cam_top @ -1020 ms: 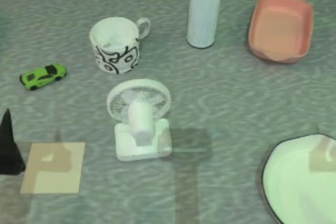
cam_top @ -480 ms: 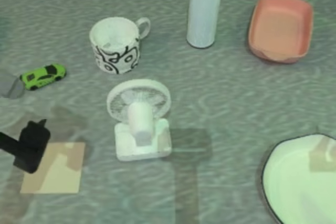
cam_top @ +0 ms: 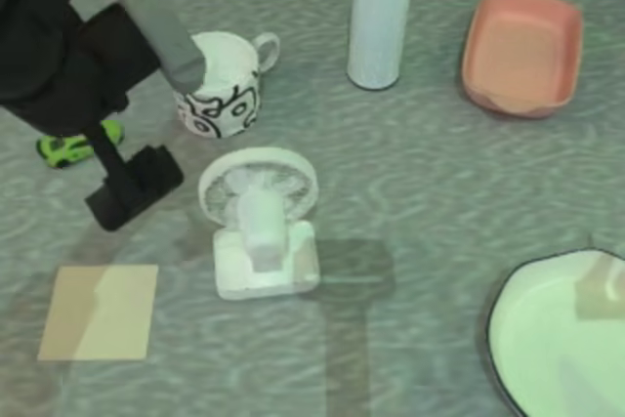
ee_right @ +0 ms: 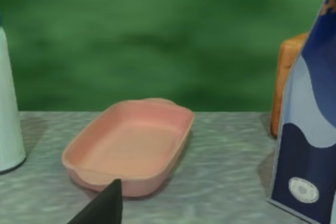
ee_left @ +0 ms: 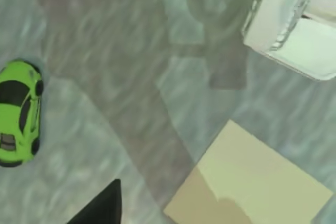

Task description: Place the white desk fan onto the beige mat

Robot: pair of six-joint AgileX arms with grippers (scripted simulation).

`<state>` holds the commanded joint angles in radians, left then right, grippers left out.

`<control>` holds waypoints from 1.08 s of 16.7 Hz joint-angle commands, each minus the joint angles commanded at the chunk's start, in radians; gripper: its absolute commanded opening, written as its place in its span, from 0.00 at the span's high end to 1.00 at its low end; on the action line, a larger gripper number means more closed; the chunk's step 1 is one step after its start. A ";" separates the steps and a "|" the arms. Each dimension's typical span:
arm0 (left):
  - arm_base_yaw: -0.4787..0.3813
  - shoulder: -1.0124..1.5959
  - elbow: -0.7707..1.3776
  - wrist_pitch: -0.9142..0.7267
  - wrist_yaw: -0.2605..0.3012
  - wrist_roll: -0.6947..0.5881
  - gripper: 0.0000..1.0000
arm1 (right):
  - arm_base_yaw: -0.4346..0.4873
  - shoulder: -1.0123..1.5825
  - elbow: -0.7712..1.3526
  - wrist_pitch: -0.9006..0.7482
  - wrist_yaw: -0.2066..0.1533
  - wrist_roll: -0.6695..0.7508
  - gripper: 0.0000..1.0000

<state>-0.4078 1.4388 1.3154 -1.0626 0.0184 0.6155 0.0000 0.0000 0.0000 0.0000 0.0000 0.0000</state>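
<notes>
The white desk fan (cam_top: 259, 222) stands upright on its squarish base at the table's middle, grille head toward the far side; its edge shows in the left wrist view (ee_left: 294, 30). The beige mat (cam_top: 98, 312) lies flat near the front left, also under the left wrist camera (ee_left: 252, 182). My left gripper (cam_top: 134, 186) hovers left of the fan and beyond the mat, holding nothing. One dark finger (ee_left: 105, 208) shows, standing well to the side, so it reads open. My right gripper is out of the top view; one finger (ee_right: 105, 205) shows, empty.
A green toy car (cam_top: 63, 148) lies partly under the left arm. Behind the fan stand a white mug with black swirls (cam_top: 220, 80) and a tall white bottle (cam_top: 379, 17). A salmon-pink dish (cam_top: 522, 51) sits far right, a black-rimmed white plate (cam_top: 557, 339) front right. A blue carton (ee_right: 310, 140) is near the right wrist.
My left arm has swung in from the table's front left edge, over the mat, to beside the fan, and now covers part of the car and mug. The fan and mat have not moved.
</notes>
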 joint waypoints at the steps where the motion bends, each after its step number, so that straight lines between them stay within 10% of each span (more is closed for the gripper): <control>1: -0.021 0.084 0.088 -0.057 -0.001 0.034 0.00 | 0.000 0.000 0.000 0.000 0.000 0.000 0.00; 10: -0.143 0.626 0.678 -0.409 -0.015 0.243 0.00 | 0.000 0.000 0.000 0.000 0.000 0.000 0.00; 18: -0.149 0.681 0.742 -0.442 -0.017 0.264 0.00 | 0.000 0.000 0.000 0.000 0.000 0.000 0.00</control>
<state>-0.5573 2.1200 2.0576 -1.5049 0.0016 0.8792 0.0000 0.0000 0.0000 0.0000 0.0000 0.0000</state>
